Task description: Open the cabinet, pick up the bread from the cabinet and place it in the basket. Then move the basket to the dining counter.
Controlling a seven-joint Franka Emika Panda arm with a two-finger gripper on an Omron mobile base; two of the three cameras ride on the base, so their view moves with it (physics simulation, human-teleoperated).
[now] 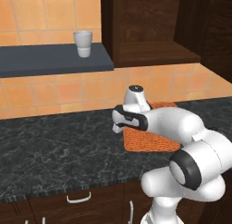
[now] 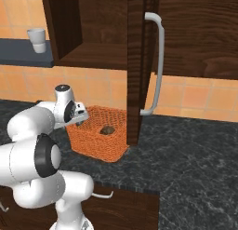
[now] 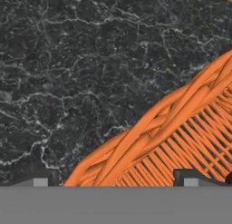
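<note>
One black marbled counter [image 1: 54,146] beneath orange tiles, fingers [image 3: 190,177] spread astride basket [image 2: 95,136] rim.

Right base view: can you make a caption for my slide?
Bread sits in the wicker basket below the open cabinet.

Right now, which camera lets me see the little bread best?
The right base view: the bread lies in plain sight inside the basket. In the left base view the arm covers the basket's inside. The hand view catches the basket's rim, with a dark speck I cannot identify.
</note>
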